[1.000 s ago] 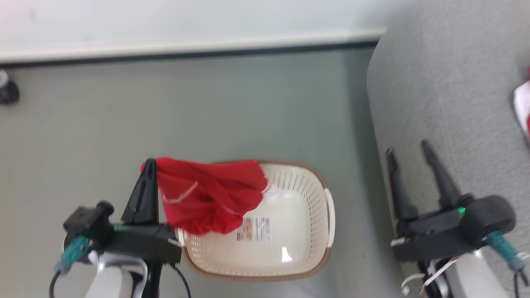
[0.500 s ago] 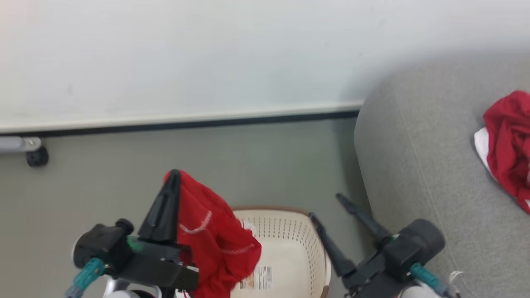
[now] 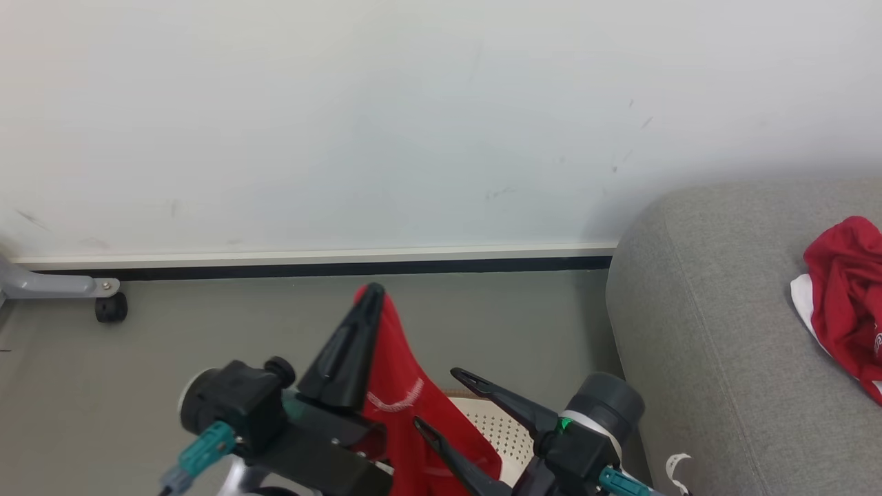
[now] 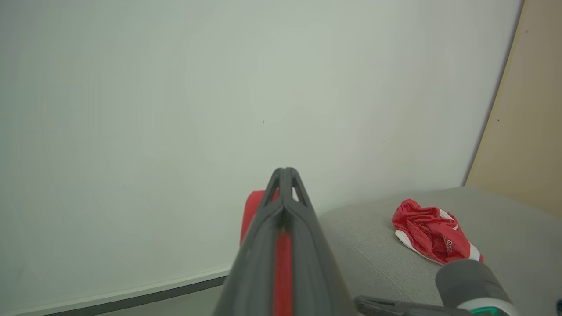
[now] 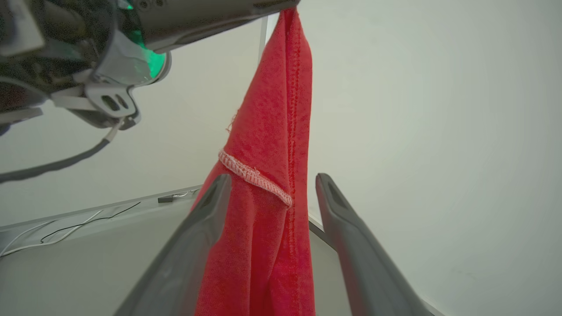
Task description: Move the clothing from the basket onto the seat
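My left gripper [image 3: 372, 293] is shut on the top edge of a red garment [image 3: 406, 406], which hangs down from its tips above the basket [image 3: 506, 434]. Only a patch of cream perforated wall of the basket shows behind my arms. My right gripper [image 3: 439, 399] is open, and in the right wrist view its fingers [image 5: 219, 188] stand on either side of the hanging red garment [image 5: 268, 153] without touching it. A second red and white garment [image 3: 844, 296] lies crumpled on the grey seat [image 3: 716, 324] at the right. The left wrist view shows that garment [image 4: 428, 230] too.
A white wall with a dark baseboard [image 3: 310, 267] runs behind the grey floor. A grey stand leg with a black caster [image 3: 110, 308] sits at the far left. A beige panel [image 4: 522, 131] borders the seat. Cables [image 5: 66, 228] lie on the floor.
The head camera has tilted up, so the basket dropped to the bottom edge. My left gripper lifted the garment clear of the basket. My right gripper swung from the seat over to it.
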You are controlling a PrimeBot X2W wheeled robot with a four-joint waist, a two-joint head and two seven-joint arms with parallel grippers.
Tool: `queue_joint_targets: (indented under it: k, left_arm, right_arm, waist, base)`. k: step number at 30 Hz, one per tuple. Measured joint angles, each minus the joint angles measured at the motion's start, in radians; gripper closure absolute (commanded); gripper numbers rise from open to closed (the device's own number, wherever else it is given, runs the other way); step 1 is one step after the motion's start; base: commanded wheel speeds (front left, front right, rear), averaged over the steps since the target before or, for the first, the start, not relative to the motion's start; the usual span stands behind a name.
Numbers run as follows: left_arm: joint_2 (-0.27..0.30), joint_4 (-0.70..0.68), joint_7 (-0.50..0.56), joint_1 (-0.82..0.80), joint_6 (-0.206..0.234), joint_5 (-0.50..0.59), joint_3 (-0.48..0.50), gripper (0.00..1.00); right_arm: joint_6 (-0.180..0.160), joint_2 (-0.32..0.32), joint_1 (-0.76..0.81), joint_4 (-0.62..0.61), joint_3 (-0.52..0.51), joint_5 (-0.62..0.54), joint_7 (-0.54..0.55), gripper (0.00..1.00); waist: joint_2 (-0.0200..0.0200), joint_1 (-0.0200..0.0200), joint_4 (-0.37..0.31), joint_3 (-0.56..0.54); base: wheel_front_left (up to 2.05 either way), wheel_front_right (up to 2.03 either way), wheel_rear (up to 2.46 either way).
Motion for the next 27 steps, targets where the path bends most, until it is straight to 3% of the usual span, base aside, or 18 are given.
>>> queue_joint_targets:
  k: [10,11,12,18,19,20,21,22,27]
  left_arm:
    - [-0.024,-0.093,0.1,0.014,-0.001,-0.005,-0.13,1.0]
    - [-0.025,-0.101,0.108,0.018,-0.001,-0.011,-0.139,1.0]
    - [-0.025,-0.108,0.117,0.02,-0.001,-0.012,-0.146,1.0]
    - [-0.022,-0.113,0.141,0.043,0.027,-0.01,-0.118,1.0]
    - [-0.021,-0.113,0.144,0.046,0.031,-0.011,-0.11,0.85]
    - [-0.022,-0.114,0.144,0.051,0.034,-0.016,-0.101,0.59]
    - [-0.023,-0.113,0.141,0.055,0.034,-0.03,-0.092,0.07]
    - [-0.019,-0.11,0.14,0.057,0.034,-0.034,-0.086,0.0]
    - [0.0,-0.102,0.128,0.1,0.027,-0.042,-0.075,0.0]
  right_arm:
    - [0.0,-0.016,-0.045,0.024,0.019,0.055,0.027,0.0]
    - [0.0,-0.02,-0.045,0.028,0.021,0.06,0.032,0.26]
    - [0.0,-0.026,-0.045,0.03,0.025,0.066,0.035,1.0]
    - [0.0,-0.034,-0.044,0.03,0.052,0.124,0.044,1.0]
    - [0.0,-0.035,-0.044,0.027,0.052,0.129,0.044,1.0]
    - [0.0,-0.038,-0.044,0.023,0.05,0.134,0.044,1.0]
    - [0.0,-0.042,-0.043,0.018,0.043,0.139,0.045,1.0]
    - [0.0,-0.046,-0.041,0.014,0.033,0.142,0.045,1.0]
    - [-0.005,-0.092,-0.017,-0.035,-0.018,0.151,0.049,1.0]
  waist:
    - [0.0001,0.0002,0.004,-0.016]
    - [0.0001,0.0002,0.003,-0.017]
    - [0.0001,0.0002,0.003,-0.017]
    - [0.0002,0.0002,-0.011,-0.016]
    - [0.0001,0.0002,-0.016,-0.016]
    - [0.0002,0.0002,-0.022,-0.016]
    - [0.0001,0.0002,-0.029,-0.016]
    - [0.0001,0.0001,-0.037,-0.016]
    - [0.0001,0.0002,-0.077,-0.015]
  base:
    - [0.0,0.0,0.0]
    - [0.0,0.0,0.0]
    - [0.0,0.0,0.0]
    - [0.0,0.0,0.0]
    - [0.0,0.0,0.0]
    - [0.0,0.0,0.0]
    - [0.0,0.0,0.0]
    - [0.0,0.0,0.0]
    - [0.0,0.0,0.0]
